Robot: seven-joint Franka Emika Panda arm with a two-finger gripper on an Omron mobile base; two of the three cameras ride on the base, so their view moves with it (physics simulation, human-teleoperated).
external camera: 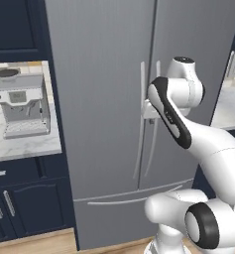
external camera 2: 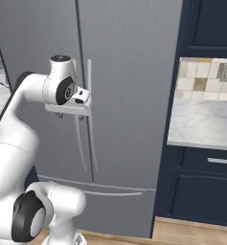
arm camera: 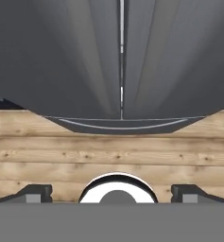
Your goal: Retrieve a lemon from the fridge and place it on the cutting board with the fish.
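Showing no readable writing: fridge [external camera: 104, 74] doors closed.

My own arm hides part of the fridge [external camera: 104, 99] handles; the picture's top edge cuts off its doors.

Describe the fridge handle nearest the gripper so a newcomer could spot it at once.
Start at the tall grey fridge, doors shut. Two long curved handles flank its centre seam. The left handle is the one, beside the open gripper.
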